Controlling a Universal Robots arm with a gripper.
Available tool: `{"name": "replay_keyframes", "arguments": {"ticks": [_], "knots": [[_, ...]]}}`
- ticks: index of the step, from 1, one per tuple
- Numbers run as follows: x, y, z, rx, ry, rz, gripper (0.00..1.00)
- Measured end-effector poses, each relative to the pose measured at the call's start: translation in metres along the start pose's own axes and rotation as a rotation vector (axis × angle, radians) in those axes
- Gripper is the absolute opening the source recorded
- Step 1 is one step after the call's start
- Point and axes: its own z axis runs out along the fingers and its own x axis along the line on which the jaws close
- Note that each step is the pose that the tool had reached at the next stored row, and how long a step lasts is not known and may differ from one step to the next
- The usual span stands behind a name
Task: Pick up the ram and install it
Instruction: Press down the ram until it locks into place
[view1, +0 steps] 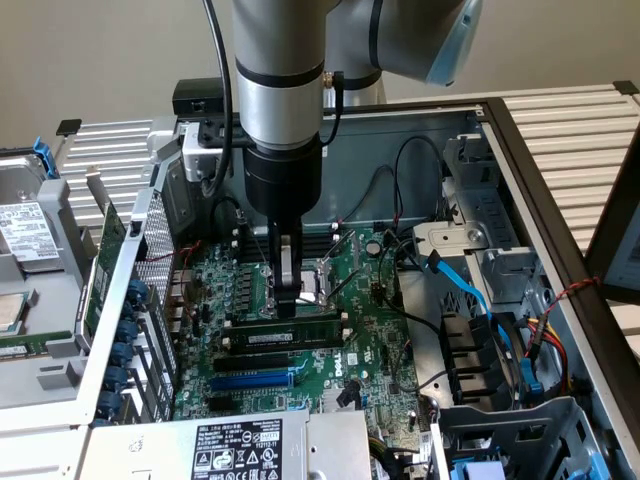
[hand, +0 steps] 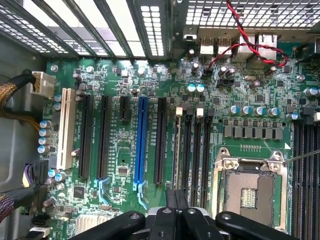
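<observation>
Showing an open desktop computer case (view1: 520, 150) with its motherboard (view1: 375, 335) facing upward, and a Universal Robots arm (view1: 280, 90) entering from twelve o'clock in the exterior view and reaching straight down onto the board. Placing the gripper (view1: 288, 306) at about seven o'clock of the empty CPU socket (view1: 322, 282), with fingers (hand: 170, 200) pressed flat together and pinching nothing.

Locating the ram (view1: 305, 334) directly beneath those tips, standing on edge in a slot, black chips and white label strip turned toward six o'clock. Touching the tips or just clear of them: cannot tell.

Seen edge-on from the wrist view as a thin pale-green line lying between three bare black memory slots (hand: 195, 145) and a black expansion slot (hand: 160, 140), with the blue expansion slot (hand: 141, 140) one place further out.

Judged well advanced: stick already off its pick-up place and standing upright in its own slot, free of any grip. Left unsettled: full seating. Cannot tell whether the white end latch (hand: 179, 111) has snapped home, nor whether the contact edge sits fully down along its length.
</observation>
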Motion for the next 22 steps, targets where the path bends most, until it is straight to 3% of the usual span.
{"name": "replay_keyframes", "arguments": {"ticks": [22], "knots": [[-0.003, -0.0007, 0.0122, 0.0001, -0.0001, 0.000, 0.11]]}}
